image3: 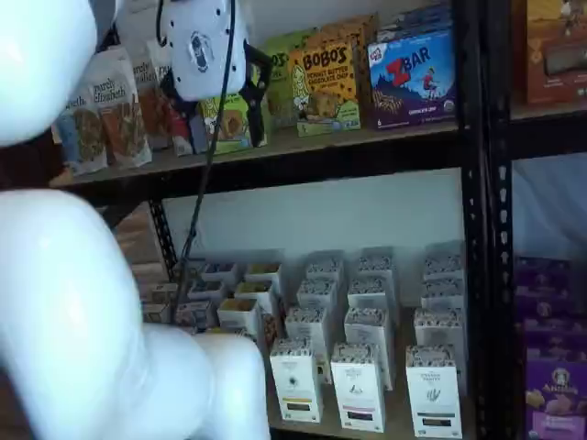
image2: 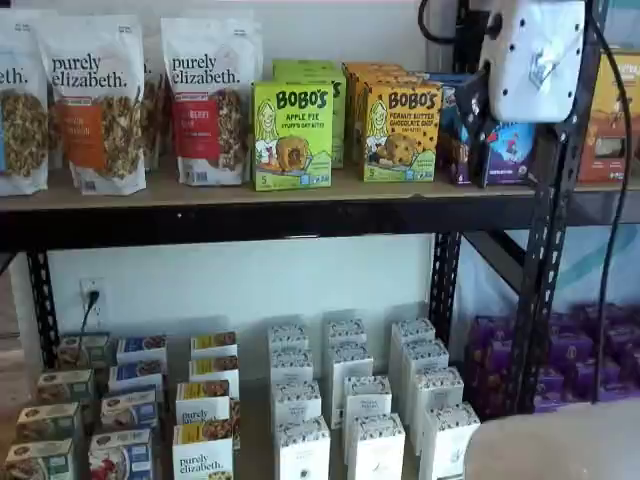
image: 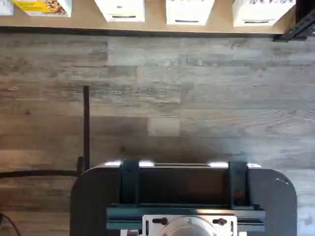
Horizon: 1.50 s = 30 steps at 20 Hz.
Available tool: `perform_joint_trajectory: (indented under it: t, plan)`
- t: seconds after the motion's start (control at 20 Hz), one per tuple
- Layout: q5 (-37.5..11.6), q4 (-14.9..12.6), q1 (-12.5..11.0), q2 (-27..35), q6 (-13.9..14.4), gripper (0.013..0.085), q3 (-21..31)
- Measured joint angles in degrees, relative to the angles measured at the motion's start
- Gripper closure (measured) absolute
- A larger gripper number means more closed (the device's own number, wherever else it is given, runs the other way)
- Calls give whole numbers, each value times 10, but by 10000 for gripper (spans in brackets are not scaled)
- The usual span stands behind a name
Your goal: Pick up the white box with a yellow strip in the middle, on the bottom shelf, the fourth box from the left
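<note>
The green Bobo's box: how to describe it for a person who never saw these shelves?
Find the black metal rack and its upper wooden board. Right of the white purely elizabeth granola bags stands the bright green cardboard Bobo's box. Its front says apple pie; the yellow Bobo's box on its right says peanut butter.

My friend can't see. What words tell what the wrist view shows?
Mostly grey wood-plank floor. Along the far edge, a pale shelf board holds three white boxes and part of a yellow packet. Nearest the camera sits a dark mount with teal brackets; it's part of the robot's hand.
</note>
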Motion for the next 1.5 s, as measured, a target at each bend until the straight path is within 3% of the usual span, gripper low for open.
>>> perform_joint_trajectory:
  t: [0.05, 0.1, 0.85, 1.5]
  plan:
    - [-20, -28, 25, -11, 12, 130, 12]
    - [-26, -37, 30, -15, 15, 130, 16]
    - [-80, -36, 17, -29, 5, 130, 61]
    - [-166, -72, 69, -37, 55, 130, 134]
